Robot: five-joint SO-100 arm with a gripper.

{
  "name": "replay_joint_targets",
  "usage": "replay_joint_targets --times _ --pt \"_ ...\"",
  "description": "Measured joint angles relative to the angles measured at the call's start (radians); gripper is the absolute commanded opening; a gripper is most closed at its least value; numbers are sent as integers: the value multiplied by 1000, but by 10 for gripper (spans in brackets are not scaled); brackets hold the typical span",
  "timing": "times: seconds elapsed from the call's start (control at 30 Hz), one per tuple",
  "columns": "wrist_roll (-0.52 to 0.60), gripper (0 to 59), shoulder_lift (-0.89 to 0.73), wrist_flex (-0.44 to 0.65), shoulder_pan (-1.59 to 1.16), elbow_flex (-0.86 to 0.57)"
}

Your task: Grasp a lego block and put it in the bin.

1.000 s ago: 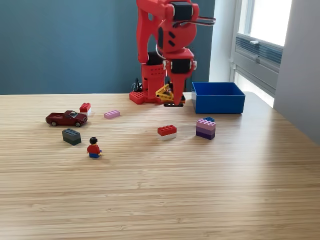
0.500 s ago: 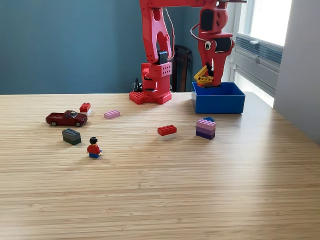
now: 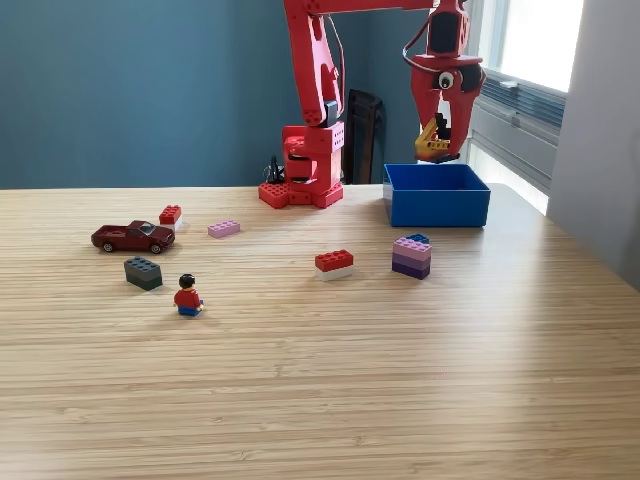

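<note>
While its top is cropped, the gripper (image 3: 437, 148) pinches a yellow block (image 3: 433, 144) above the bin (image 3: 437, 206).

- a wide desk (image 3: 320, 380) of pale wood fills the lower part of the exterior view, its grain running in long straight lines from side to side.
- behind it stands a flat teal-blue wall (image 3: 130, 90), plain and evenly lit.
- at the exterior view's right is a window (image 3: 535, 45) with a white frame; bright daylight comes through the glass.
- below the glass runs a grey sill (image 3: 515, 125) or ledge.
- at the far right edge a pale grey wall panel (image 3: 605, 140) rises in front of the window.
- daylight puts a soft sheen on the desk near that side.
</note>
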Motion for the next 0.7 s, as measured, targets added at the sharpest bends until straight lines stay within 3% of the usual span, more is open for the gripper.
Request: replay_joint_targets --times 0.27,0.33,0.53,0.6,0.7 --pt "-48 2 0 0 -149 2" --pt "-60 50 0 -6 -167 9" --pt "-87 292 0 -25 -193 32" --pt "-100 331 0 -26 -193 38" --pt "-106 340 0 -28 -193 41"
